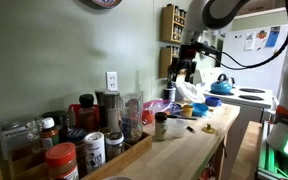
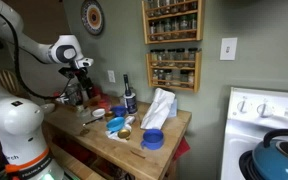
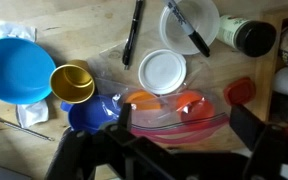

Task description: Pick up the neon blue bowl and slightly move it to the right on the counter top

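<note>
Claw: your gripper (image 3: pixel 169 150) hangs over the counter (image 3: pixel 84 25) with jaws spread wide, grasping nothing. In the wrist view it is right of and below the yellow cup (image 3: pixel 72 82).
Bowl: your blue bowl (image 3: pixel 19 70) sits upright on the counter, just left of the cup.
Bag: a clear bag (image 3: pixel 174 108) lies right of the cup, under your claw.

Your blue bowl (image 3: pixel 19 70) looks like smooth plastic. The counter top (image 3: pixel 84 28) is matt, grained wood; the yellow cup (image 3: pixel 72 82) shines.
</note>
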Robot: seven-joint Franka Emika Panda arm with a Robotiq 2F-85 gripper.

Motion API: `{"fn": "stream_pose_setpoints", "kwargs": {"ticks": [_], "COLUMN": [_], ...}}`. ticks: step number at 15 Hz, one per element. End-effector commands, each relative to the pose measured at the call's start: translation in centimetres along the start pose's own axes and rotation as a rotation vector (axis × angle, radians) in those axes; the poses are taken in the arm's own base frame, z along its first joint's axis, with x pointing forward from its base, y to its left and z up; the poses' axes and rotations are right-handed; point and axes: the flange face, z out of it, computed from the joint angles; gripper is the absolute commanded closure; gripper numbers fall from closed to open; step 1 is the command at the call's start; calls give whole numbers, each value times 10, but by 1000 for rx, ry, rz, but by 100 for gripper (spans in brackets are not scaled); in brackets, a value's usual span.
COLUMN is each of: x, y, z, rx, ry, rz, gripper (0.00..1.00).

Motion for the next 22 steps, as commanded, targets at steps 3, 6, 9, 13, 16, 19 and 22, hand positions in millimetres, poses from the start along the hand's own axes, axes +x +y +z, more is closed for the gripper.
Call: {"fn": "stream_pose_setpoints", "kwargs": {"ticks": [3, 6, 9, 13, 16, 19, 22], "x": [0, 10, 16, 24, 14, 10, 12], "y": [0, 21, 82, 168, 214, 243, 242], "z": [-1, 5, 19, 46, 59, 70, 67], "rx": [0, -16, -40, -94, -93, -95, -88], "ry": [-1, 19, 4, -124, -214, -268, -249], "rz": [0, 77, 195, 322, 361, 442, 444], "gripper": [0, 0, 0, 0, 0, 0, 0]}}
